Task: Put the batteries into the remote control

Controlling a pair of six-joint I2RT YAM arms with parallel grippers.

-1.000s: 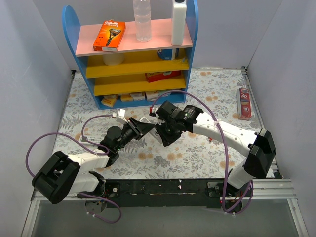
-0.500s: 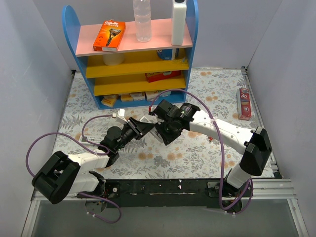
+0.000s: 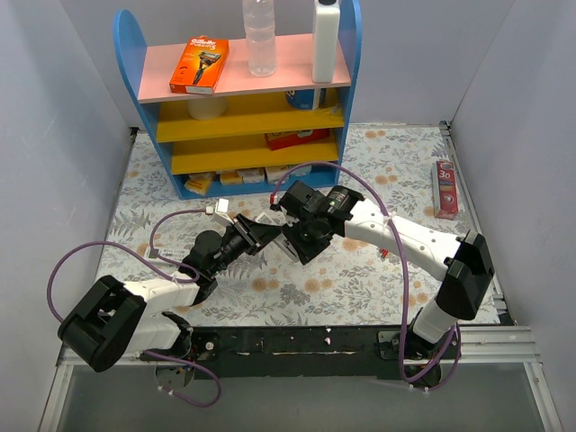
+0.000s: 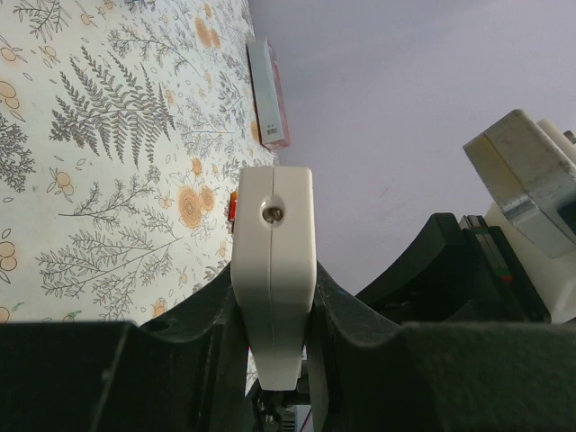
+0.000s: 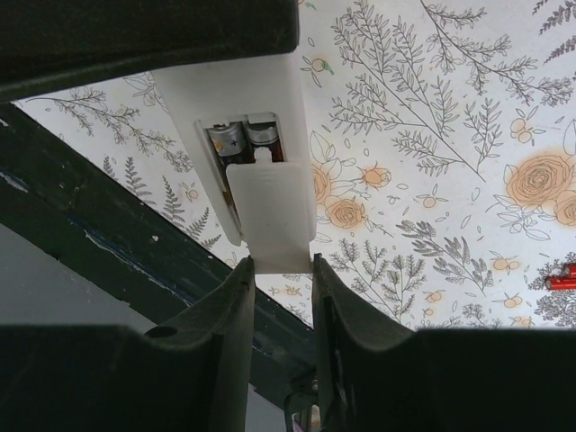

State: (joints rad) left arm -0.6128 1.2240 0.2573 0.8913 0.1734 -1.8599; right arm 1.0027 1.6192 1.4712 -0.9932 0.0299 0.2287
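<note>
The left hand [image 3: 255, 232] is closed tight on the remote control [image 4: 273, 243]. It squeezes the remote's two flat sides and holds it up off the desk [image 3: 360, 279]. The remote is in the middle, a bit past the arm bases, where the two arms meet.

Just beside it is the right hand [image 5: 281, 267]. Its fingers are pulled in close and pinch the near end of the small white cover plate [image 5: 270, 211]. The plate lies on the back of the remote and covers part of the open slot. The two batteries [image 5: 243, 139] sit side by side in the slot, and their shiny ends peek out past the plate's far edge. So I think the batteries are in, and what is left is to slide the cover shut.

Things could go wrong from here. The plate could tip a little and get stuck on the side of the slot. If the right hand pushes too hard, the remote could twist or slip out of the left hand. The right hand only holds the plate by its end, so the plate could pop loose and fall. A bump could also knock a battery out of place.

Far back stands the blue shelf [image 3: 148, 126], well apart from the hands.
</note>
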